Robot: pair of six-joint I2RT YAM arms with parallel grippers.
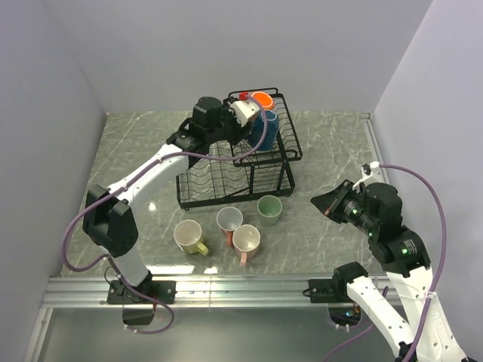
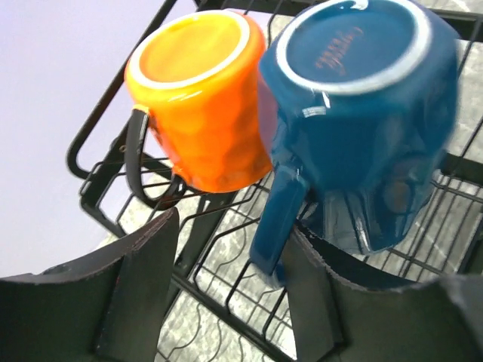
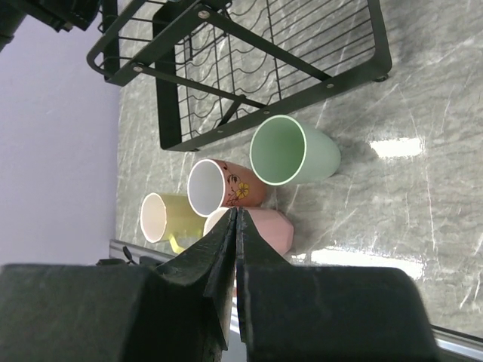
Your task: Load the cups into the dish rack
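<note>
The black wire dish rack (image 1: pixel 198 202) stands mid-table. In its raised upper basket an orange cup (image 1: pixel 262 99) and a blue cup (image 1: pixel 265 130) sit upside down. My left gripper (image 1: pixel 246 113) is at that basket, open. In the left wrist view the orange cup (image 2: pixel 200 98) and the blue cup (image 2: pixel 362 113) lie on the rack wires (image 2: pixel 229 320), and the blue cup's handle hangs beside the right finger of my left gripper (image 2: pixel 232 224). A yellow cup (image 1: pixel 189 237), a salmon cup (image 1: pixel 229 220), a pink cup (image 1: pixel 246 240) and a pale green cup (image 1: pixel 269 209) stand on the table. My right gripper (image 1: pixel 328 205) is shut and empty, right of the green cup.
The right wrist view shows my right gripper (image 3: pixel 236 215), the green cup (image 3: pixel 290 151), the flowered salmon cup (image 3: pixel 223 187), the yellow cup (image 3: pixel 166 217), the pink cup (image 3: pixel 264 226) and the rack (image 3: pixel 249 68). Grey walls enclose the marble table (image 1: pixel 332 151); a metal rail (image 1: pixel 226 286) runs along its near edge.
</note>
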